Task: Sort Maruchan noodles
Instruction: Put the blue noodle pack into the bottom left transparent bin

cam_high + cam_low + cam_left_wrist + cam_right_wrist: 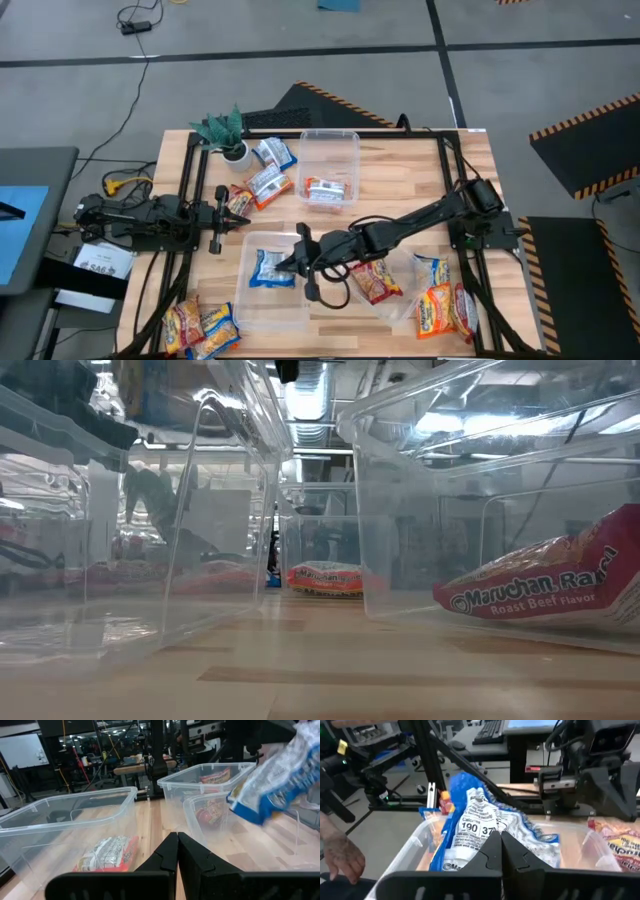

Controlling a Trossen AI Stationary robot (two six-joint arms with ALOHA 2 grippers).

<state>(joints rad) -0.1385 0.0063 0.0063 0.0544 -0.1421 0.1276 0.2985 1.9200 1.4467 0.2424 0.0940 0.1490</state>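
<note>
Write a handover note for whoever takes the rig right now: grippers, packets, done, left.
Right gripper: shut on blue packet, over the near-left bin.
Left gripper: shut, holding nothing, waiting at the table's left side.
Done: one orange packet in the far bin; a red packet in the near-right bin.
Left: release the blue one; loose packets remain by the plant, at the near-left corner and the near-right corner.
</note>
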